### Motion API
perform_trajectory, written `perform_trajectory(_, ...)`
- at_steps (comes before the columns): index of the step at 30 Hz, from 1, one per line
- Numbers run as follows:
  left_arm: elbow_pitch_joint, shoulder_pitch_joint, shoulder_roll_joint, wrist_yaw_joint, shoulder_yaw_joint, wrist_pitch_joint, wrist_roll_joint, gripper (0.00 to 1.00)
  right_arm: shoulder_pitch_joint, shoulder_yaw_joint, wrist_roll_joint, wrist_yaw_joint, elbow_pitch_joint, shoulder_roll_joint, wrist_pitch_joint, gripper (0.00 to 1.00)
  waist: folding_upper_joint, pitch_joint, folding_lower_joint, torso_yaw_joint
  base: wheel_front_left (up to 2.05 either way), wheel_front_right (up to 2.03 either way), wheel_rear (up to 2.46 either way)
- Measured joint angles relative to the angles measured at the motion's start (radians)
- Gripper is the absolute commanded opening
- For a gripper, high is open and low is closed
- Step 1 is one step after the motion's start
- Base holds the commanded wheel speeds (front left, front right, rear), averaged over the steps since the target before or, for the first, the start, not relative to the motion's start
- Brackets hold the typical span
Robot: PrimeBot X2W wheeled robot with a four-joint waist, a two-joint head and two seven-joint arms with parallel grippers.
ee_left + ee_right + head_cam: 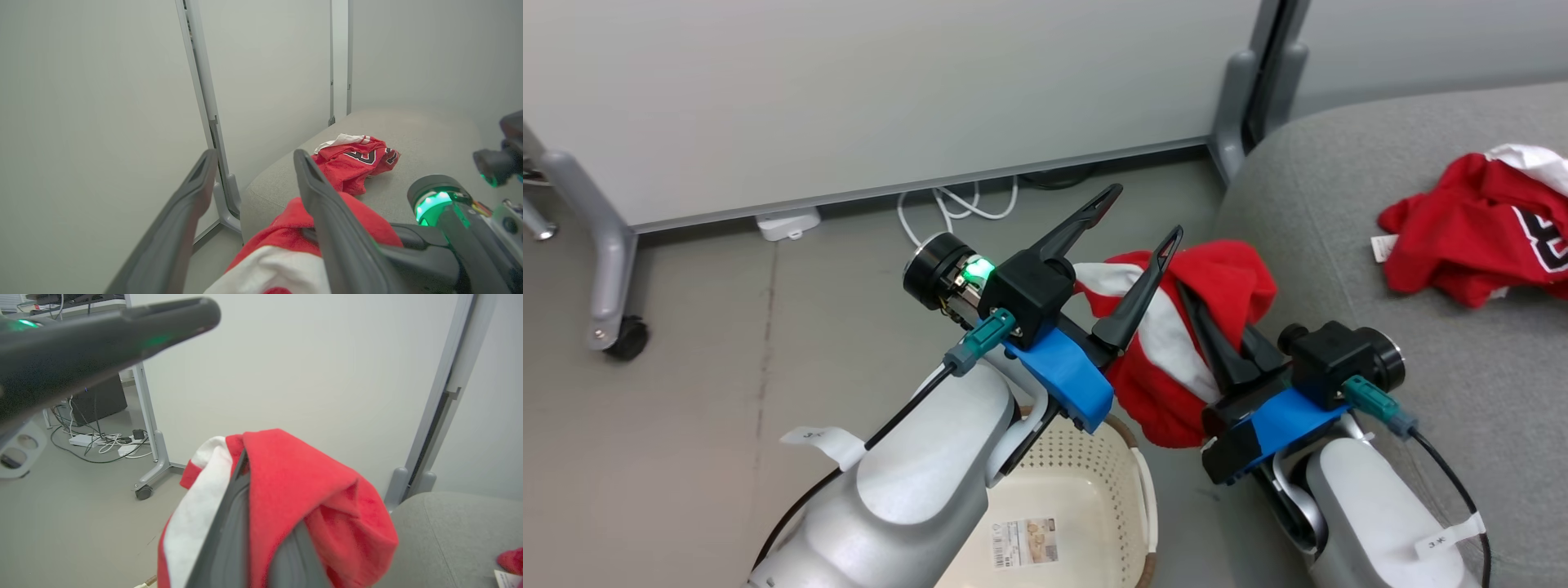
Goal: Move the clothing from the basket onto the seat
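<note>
Garment (1225,278), red with a white stripe, hangs pinched in my right gripper (1191,300), jaws closed on its folds. It is lifted clear of the basket (1094,457) rim, just beside the seat (1339,204) edge. My left gripper (1145,212) stands wide open against the cloth, holding nothing. I judge this lets the right arm alone carry it across. Jersey (1470,237) lies on the seat.

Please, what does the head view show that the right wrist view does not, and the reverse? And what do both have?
Head view adds: the basket with its label sticker inside. Right wrist view adds: a dark box on the floor. Both share: the red-and-white garment clamped in the shut right tool, the open left tool, and the grey seat.
</note>
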Motion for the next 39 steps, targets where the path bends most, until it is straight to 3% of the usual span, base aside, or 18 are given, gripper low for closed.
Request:
perform_trajectory(22, 0.002, 0.01, -0.005, -0.012, -0.071, 0.0, 0.021, 1.0, 0.086, -0.169, -0.025, 0.0, -0.116, -0.028, 0.0, 0.0, 0.0, 0.091, 0.0, -0.181, 0.0, 0.0, 0.0)
perform_trajectory(39, 0.007, 0.009, -0.005, -0.014, -0.071, 0.0, 0.03, 1.0, 0.102, -0.247, -0.037, 0.0, -0.179, -0.021, 0.0, 0.0, 0.0, 0.126, 0.0, -0.214, 0.0, 0.0, 0.0)
